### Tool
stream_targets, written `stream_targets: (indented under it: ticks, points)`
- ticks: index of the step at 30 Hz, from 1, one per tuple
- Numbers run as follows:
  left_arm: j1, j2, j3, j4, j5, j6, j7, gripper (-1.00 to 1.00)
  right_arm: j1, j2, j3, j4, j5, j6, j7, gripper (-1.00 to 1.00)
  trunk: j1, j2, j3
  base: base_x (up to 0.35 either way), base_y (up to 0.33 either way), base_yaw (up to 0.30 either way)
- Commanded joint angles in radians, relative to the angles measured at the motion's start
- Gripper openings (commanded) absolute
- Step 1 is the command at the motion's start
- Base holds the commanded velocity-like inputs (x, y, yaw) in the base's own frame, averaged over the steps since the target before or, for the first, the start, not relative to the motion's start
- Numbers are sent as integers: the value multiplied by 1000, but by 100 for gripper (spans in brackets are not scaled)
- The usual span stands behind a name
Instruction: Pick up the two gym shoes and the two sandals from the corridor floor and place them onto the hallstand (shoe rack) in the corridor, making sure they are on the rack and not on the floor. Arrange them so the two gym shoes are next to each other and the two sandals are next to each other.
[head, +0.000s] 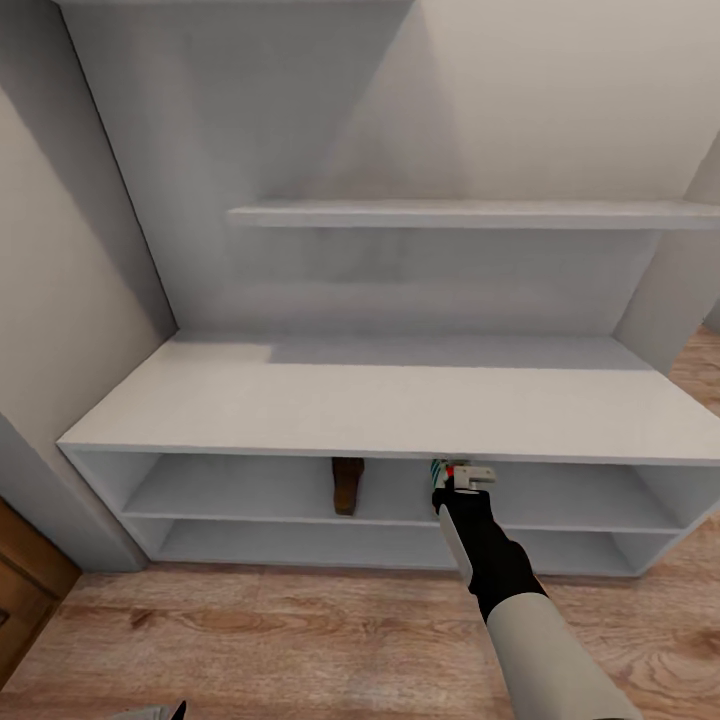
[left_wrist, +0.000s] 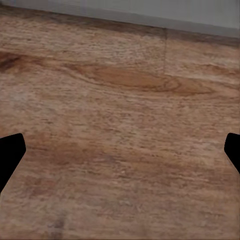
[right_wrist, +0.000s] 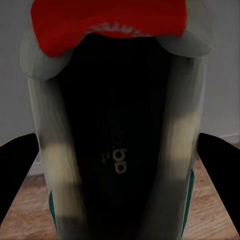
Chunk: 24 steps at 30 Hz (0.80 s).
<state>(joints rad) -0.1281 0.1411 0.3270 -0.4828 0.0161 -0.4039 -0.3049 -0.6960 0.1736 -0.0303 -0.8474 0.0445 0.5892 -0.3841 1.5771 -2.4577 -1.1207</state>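
Observation:
The light grey hallstand (head: 380, 400) stands in front of me, its low bench over two open shelves. One dark brown sandal (head: 347, 485) lies on the upper open shelf, heel toward me. My right arm reaches into that shelf just right of the sandal. My right gripper (right_wrist: 120, 165) is shut on a white gym shoe (head: 452, 470) with green stripe and red patch. Up close, the gym shoe (right_wrist: 120, 125) sits between the black fingers (right_wrist: 15, 170). My left gripper (left_wrist: 120, 155) hangs open over the wood-plank corridor floor (left_wrist: 120, 100), holding nothing.
A staggered wall shelf (head: 470, 213) juts out above the bench. The lower open shelf (head: 350, 545) is bare. A brown wooden panel (head: 25, 590) stands at the lower left beside the wall. Plank floor (head: 300, 630) stretches in front of the rack.

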Motion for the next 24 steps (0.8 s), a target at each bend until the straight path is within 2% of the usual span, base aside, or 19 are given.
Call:
stream_targets:
  ticks: [1,9,15,20,24]
  points:
    - [-1,0,6,1,2,-1,-10,100,0,1,-2,-1,5,6,1,-100,0,0,-1,56,0,0]
    - [-1,3,6,0,4,-1,-10,100,0,1,-3,-2,5,6,1,-100,0,0,-1,20,0,0]
    - [-1,3,6,0,4,-1,-10,100,0,1,-4,-2,5,6,1,-100,23,-42,-21,2,0,0]
    - [-1,3,6,0,3,-1,-10,100,0,1,-5,-2,5,6,1,-100,25,-43,-46,0,0,0]
    - [-1,4,6,0,3,-1,-10,100,0,1,-5,-3,5,6,1,-100,25,-43,-49,0,0,0]
